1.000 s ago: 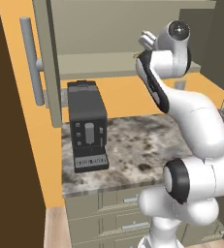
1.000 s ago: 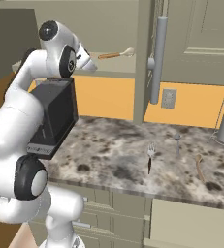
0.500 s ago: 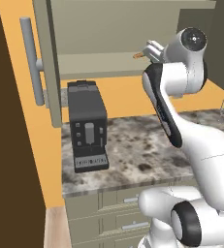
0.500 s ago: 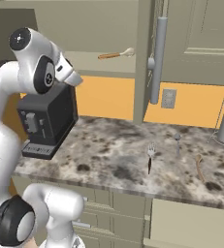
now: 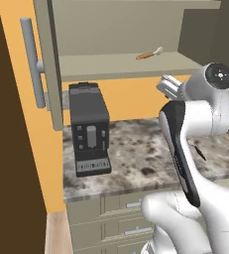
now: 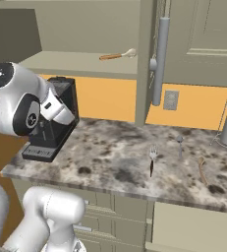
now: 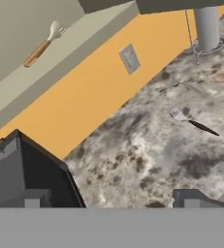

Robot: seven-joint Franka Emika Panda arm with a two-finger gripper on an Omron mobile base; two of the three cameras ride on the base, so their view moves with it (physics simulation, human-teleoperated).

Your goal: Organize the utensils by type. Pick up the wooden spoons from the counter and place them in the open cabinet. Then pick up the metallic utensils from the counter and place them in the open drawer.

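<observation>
Swinging down from the cabinet [image 6: 85,39], the gripper [image 7: 108,206] is carrying nothing, fingers seemingly parted; hurrying risks clipping the coffee machine [image 6: 51,120].

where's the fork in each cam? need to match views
Left base view: mostly behind the arm; a dark sliver beside the forearm may be it.
Right base view: fork on the counter, center-right.
Hand view: fork right of center.
Shared landmark: wooden spoon on the cabinet shelf.
</observation>
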